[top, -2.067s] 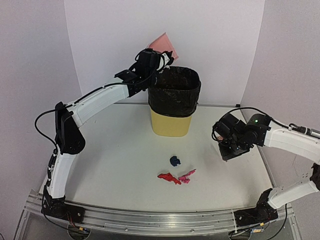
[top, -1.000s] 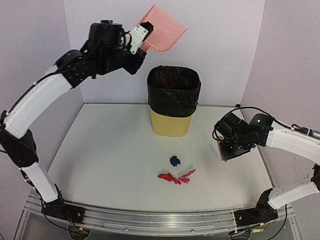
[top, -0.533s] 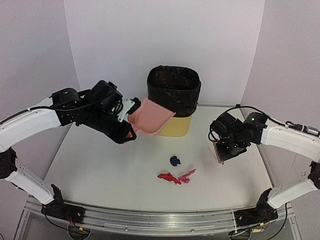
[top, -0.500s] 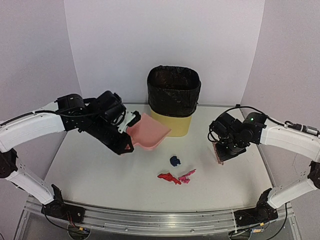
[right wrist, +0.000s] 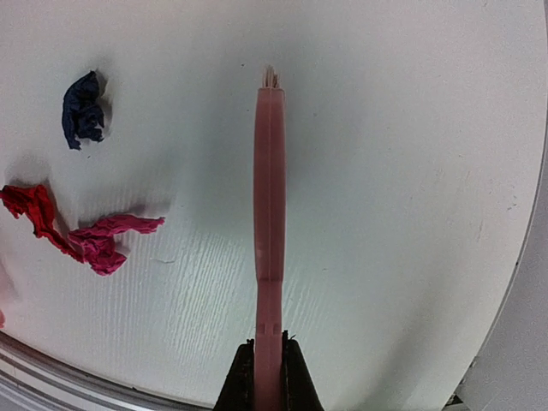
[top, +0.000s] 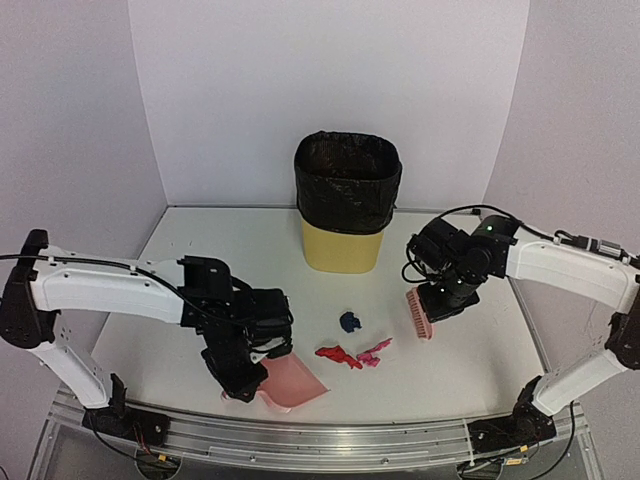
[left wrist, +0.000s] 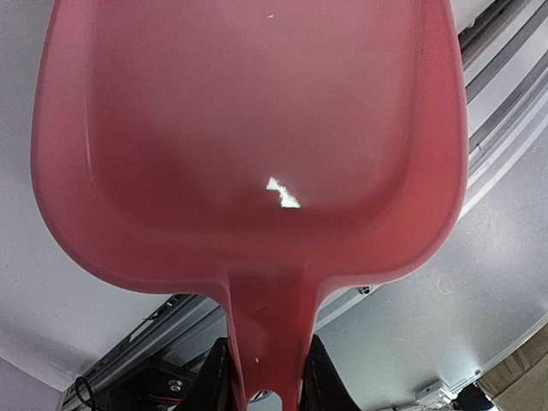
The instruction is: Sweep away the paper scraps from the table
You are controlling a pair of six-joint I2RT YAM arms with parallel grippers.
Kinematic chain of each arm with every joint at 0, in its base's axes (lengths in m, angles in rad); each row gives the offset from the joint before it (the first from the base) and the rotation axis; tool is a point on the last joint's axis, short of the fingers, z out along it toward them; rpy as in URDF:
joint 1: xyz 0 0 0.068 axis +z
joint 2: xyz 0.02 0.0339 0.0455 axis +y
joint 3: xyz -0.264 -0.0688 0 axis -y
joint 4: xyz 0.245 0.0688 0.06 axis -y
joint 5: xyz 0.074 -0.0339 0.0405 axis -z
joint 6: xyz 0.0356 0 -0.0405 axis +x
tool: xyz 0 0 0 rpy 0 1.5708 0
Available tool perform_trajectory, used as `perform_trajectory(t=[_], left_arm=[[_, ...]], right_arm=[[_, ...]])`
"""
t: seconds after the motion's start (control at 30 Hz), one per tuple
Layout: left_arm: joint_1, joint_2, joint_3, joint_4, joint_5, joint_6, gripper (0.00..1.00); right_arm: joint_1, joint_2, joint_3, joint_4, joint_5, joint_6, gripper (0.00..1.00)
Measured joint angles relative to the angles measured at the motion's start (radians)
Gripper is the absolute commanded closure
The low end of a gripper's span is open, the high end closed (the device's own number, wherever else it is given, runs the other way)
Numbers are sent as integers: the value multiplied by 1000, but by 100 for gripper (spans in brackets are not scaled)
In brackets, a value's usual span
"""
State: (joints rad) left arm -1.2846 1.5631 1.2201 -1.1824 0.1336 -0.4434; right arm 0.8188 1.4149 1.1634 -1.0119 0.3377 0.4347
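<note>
Three paper scraps lie mid-table: a navy one [top: 350,321] [right wrist: 83,110], a red one [top: 338,355] [right wrist: 30,207] and a pink one [top: 374,351] [right wrist: 107,237]. My left gripper [top: 243,372] [left wrist: 264,377] is shut on the handle of the pink dustpan [top: 291,383] [left wrist: 257,128]. The pan lies low near the table's front edge, just left of the scraps, with a small white fleck [left wrist: 282,193] inside it. To the right of the scraps, my right gripper [top: 441,298] [right wrist: 267,368] is shut on the pink brush [top: 417,313] [right wrist: 269,214], which is held edge-on just over the white table [top: 200,260].
A yellow bin with a black liner [top: 346,215] stands at the back centre of the table. A metal rail [top: 330,440] runs along the front edge, close in front of the dustpan. White walls close in the back and both sides.
My left arm swung the dustpan from high above the bin down to the table's front edge. My right arm carried the brush leftward, closer to the scraps. The scraps have not moved.
</note>
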Motion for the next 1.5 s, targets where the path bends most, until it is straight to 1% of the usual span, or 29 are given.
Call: perform_trajectory(t=[0.07, 0.17, 0.33, 0.5, 0.63, 0.77, 0.93, 1.17, 1.33, 1.5], left_arm=[[-27, 65, 0, -1, 6, 3, 100], [-35, 127, 0, 3, 4, 21, 100], [-34, 174, 10, 7, -19, 65, 100], [-34, 253, 47, 47, -53, 120, 100], [-24, 301, 70, 87, -71, 161, 100], [16, 315, 82, 133, -62, 189, 100], [51, 320, 82, 177, -51, 211, 100], [60, 322, 79, 197, -47, 212, 100], [62, 313, 61, 216, -37, 210, 100], [63, 284, 20, 258, -31, 190, 100]], right_arm=[[0, 34, 30, -11, -32, 1, 100], [0, 91, 72, -41, -71, 0, 100], [4, 174, 140, -76, -112, -12, 100], [24, 291, 265, -90, -150, -36, 100], [55, 368, 342, -91, -194, -44, 100], [100, 434, 410, -91, -259, -52, 100], [152, 469, 451, -87, -323, -51, 100], [222, 474, 482, -81, -401, -12, 100], [230, 473, 482, -81, -406, 28, 100], [232, 436, 466, -80, -362, 36, 100]])
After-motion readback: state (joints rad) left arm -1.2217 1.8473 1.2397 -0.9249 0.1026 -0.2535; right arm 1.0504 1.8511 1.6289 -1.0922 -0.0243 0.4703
